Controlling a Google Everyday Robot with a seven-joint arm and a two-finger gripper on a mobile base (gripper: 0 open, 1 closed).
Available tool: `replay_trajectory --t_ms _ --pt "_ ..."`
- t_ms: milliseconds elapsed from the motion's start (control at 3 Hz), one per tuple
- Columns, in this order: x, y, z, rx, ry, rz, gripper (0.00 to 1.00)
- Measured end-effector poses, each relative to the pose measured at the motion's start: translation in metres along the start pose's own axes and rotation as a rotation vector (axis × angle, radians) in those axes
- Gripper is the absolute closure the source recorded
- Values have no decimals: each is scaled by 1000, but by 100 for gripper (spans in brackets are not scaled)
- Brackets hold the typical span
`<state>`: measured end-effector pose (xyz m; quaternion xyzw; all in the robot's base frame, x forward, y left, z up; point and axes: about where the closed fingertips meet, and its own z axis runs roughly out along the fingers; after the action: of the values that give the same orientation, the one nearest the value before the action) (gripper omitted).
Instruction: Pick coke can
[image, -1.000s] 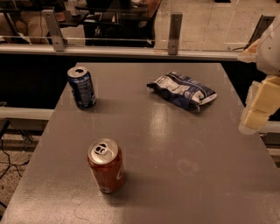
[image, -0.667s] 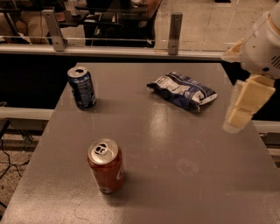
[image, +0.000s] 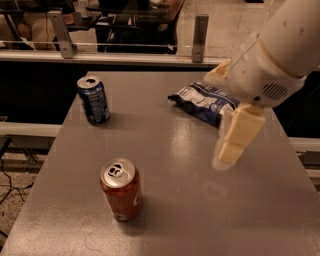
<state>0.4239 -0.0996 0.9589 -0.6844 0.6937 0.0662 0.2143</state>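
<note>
Well right of upright coke can (image: 120, 190), hand (image: 227, 155) hangs angled downward.

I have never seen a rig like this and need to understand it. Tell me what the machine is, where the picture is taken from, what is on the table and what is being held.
The big white shape at the upper right is a robot's arm. The cream-coloured piece hanging from it is its gripper, the part that grabs things. It hangs over the right side of the grey table.

There is only one camera, and it looks down at the table from above. The picture does not show where it is mounted.

Three things are on the table:
- The coke can, red, stands upright near the front left.
- A dark blue can stands upright at the back left.
- A crumpled snack bag lies at the back right, partly behind the arm.

Nothing can be seen in the gripper. The coke can stands well apart from it and has not been picked up.
</note>
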Motion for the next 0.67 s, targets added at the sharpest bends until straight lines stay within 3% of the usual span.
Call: replay_trajectory --t_ms 333,667 --pt "-37 39 38 -87 -80 -117 0" --pt "-65 67 70 -149 -141 -189 0"
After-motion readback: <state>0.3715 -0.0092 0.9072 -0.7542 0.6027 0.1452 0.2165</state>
